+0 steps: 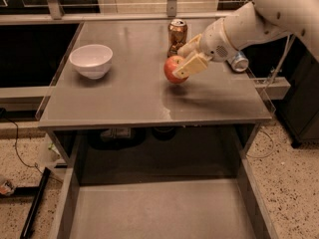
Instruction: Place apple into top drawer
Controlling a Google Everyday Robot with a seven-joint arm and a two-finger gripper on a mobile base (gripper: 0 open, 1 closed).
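Apple [172, 68]: round, red with a yellow blush, no long axis, stem direction unclear. It sits mid-table toward the far right, clamped on its right side by the gripper [180, 65], jaws closed around it with beige flat pads [192, 65]. Unclear if it touches the smooth grey tabletop [124, 98]. Copper soda can [177, 33] upright just behind, white bowl [91, 59] well apart to the left. Top drawer [149, 208] pulled out near, below the table edge: flat grey metal, raised side walls.
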